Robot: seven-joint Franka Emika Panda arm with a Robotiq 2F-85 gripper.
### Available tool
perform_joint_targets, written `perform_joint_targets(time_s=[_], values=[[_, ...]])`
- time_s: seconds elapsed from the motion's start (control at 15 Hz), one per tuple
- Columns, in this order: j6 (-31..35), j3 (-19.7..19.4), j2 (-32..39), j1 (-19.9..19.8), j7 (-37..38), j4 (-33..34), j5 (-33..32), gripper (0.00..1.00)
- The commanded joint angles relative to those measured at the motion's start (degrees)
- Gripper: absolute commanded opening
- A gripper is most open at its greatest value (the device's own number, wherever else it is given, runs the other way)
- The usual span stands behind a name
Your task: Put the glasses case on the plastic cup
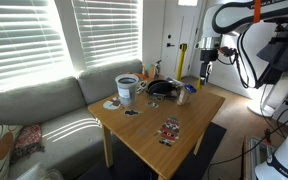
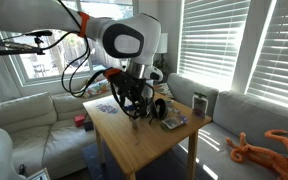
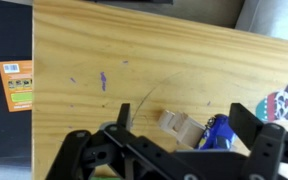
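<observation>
Gripper (image 3: 182, 122) hangs wide open (empty), well apart from the plastic cup (image 1: 127, 91), where clutter (image 1: 187, 91) crowding the glasses case (image 1: 162, 88) might foul its grab.

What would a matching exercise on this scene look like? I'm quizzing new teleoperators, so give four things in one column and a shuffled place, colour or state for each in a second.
Things:
1. plastic cup
2. glasses case
3. patterned card
4. gripper

Descriptions:
A. lies alone, apart from the rest
B. in the air, open, holding nothing
C. black and rounded
D. at the table edge beside the sofa

Pairs: 1-D, 2-C, 3-A, 4-B
</observation>
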Motion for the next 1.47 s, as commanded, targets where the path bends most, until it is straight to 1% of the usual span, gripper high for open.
perform_joint_targets(time_s=[0.0, 0.13, 0.27, 0.4, 0.47, 0.73, 0.87, 0.93, 1.0, 1.07, 1.27, 1.33, 1.4], values=[[3.63, 2.33, -1.85, -0.35, 5.49, 1.50, 8.53, 1.00], [8.33, 3.65, -1.24, 0.01, 7.99, 2.97, 12.53, 1.00], [17.74, 5.07, 0.01, 0.25, 7.99, 2.52, 13.85, 1.00], [27.40, 6.69, 1.60, 0.22, 5.79, 1.51, 10.02, 1.00], [30.33, 7.36, 2.82, 0.02, 5.74, 1.63, 7.56, 1.00], [27.43, 8.02, 7.20, -0.36, 4.41, 4.26, -2.37, 1.00], [25.62, 7.73, 8.73, -0.25, 2.12, 6.13, -4.92, 1.00], [25.23, 7.46, 9.30, -0.04, 2.03, 7.05, -3.50, 1.00], [24.95, 7.62, 9.40, -0.22, 4.47, 7.63, -2.95, 1.00], [27.35, 7.69, 8.28, -0.09, 3.52, 4.65, -2.76, 1.00], [26.74, 7.70, 8.78, -0.17, 3.80, 6.09, -2.76, 1.00], [23.30, 7.25, 9.60, 0.24, -0.72, 7.47, -1.83, 1.00], [21.83, 6.99, 10.66, 0.38, -5.23, 8.68, -2.58, 1.00]])
